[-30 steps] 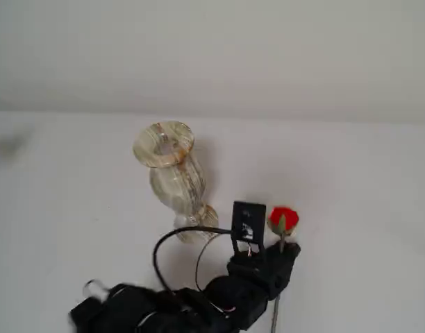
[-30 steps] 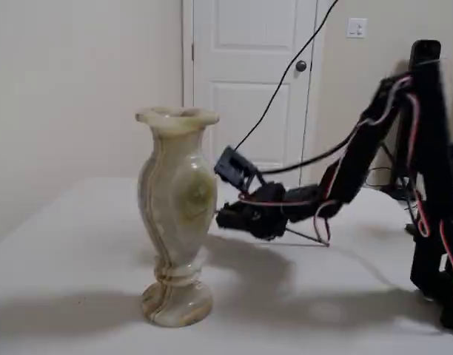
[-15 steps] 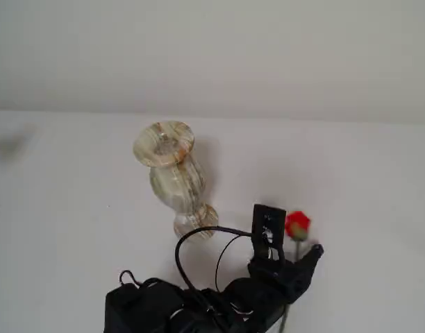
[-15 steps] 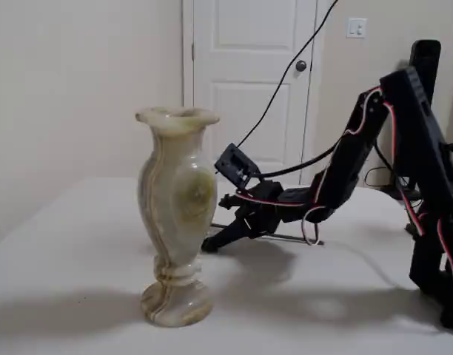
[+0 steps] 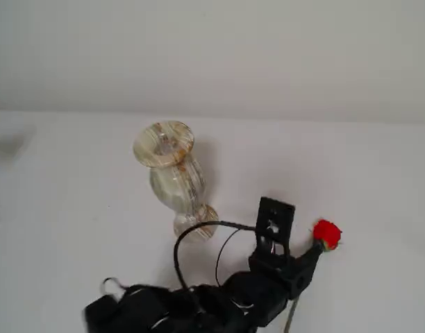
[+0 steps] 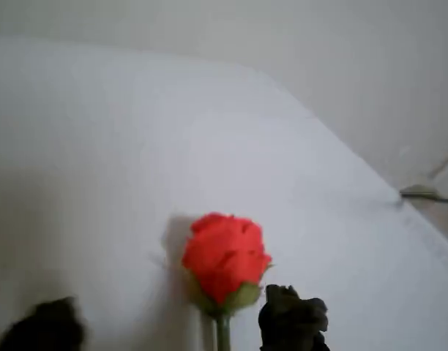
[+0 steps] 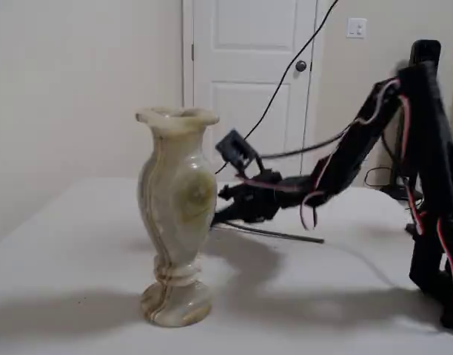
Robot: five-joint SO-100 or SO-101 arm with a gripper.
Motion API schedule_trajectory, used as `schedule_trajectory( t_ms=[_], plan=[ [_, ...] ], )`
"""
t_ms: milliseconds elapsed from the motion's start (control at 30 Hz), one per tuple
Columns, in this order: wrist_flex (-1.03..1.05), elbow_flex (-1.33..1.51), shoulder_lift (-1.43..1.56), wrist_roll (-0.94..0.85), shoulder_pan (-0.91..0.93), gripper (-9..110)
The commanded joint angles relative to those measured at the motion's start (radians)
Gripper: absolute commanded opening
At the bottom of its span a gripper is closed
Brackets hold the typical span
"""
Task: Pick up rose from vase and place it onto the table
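The rose [image 6: 225, 256] has a red bud on a green stem and lies low over the white table [image 6: 99, 146], with its shadow close beside it. My gripper [image 6: 169, 313] is open around the stem. The right finger [image 6: 291, 318] is just clear of the stem and the left finger is a blur far to the left. In a fixed view the bud [image 5: 327, 234] sticks out past the gripper [image 5: 308, 258], to the right of the vase [image 5: 167, 173]. The cream marbled vase [image 7: 175, 222] stands upright and empty. In the other fixed view it hides the bud, and only the stem [image 7: 286, 236] shows behind the gripper [image 7: 223, 214].
The black arm with its cables [image 5: 198, 305] crosses the front of the table. The arm's base [image 7: 434, 222] stands at the right. The table's edge [image 6: 400, 201] runs to the right of the rose. A white door [image 7: 249, 74] is behind.
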Motion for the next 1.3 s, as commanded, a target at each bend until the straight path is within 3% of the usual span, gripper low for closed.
schedule_trajectory(
  t_ms=[0,133,233,533,733,1267],
  plan=[
    [0.267,0.003,0.313,0.120,-0.025,9],
    [0.581,0.003,0.566,0.290,-0.057,0],
    [0.854,-0.018,0.749,0.486,-0.094,0],
    [1.666,-0.202,1.121,1.370,-0.259,0],
    [1.769,-0.161,1.173,1.638,-0.299,0],
    [1.789,0.354,1.600,1.680,-0.397,0]
  ],
)
